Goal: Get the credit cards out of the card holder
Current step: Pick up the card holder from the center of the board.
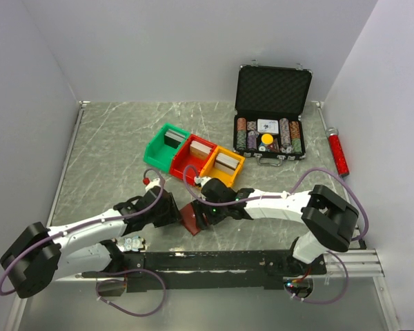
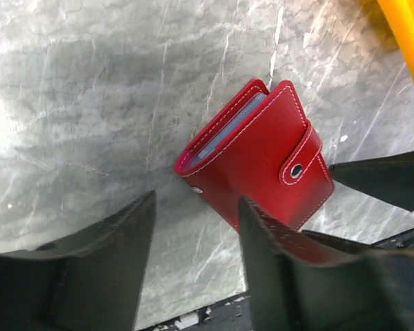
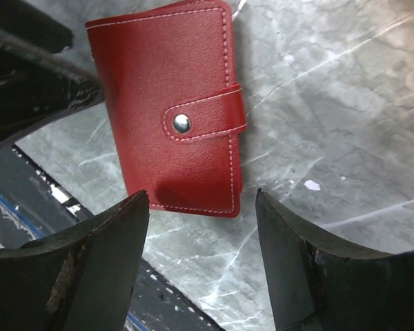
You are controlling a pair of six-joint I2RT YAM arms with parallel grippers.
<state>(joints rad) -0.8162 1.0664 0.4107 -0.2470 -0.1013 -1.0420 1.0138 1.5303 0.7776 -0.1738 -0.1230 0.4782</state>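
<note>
While the card holder (image 1: 192,219) lies on the marble table (image 1: 110,152), at 6 o'clock from the red bin (image 1: 194,157), you have the left gripper (image 1: 171,210) at its 9 o'clock and the right gripper (image 1: 207,212) at its 3 o'clock. Both sets of jaws are apart and empty. Its strap (image 3: 205,118) is snapped, and the credit cards' (image 2: 224,134) pale edges peek out.

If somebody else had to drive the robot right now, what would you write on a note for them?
Left gripper: open, holding nothing, right by the card holder.
Right gripper: open, empty, on its other side.
The card holder lies flat on the table, folded; its strap looks snapped shut.
Credit cards: inside, only a pale edge shows.
Done: nothing out yet.
Left: undo the strap, open it, pull the cards out.
</note>
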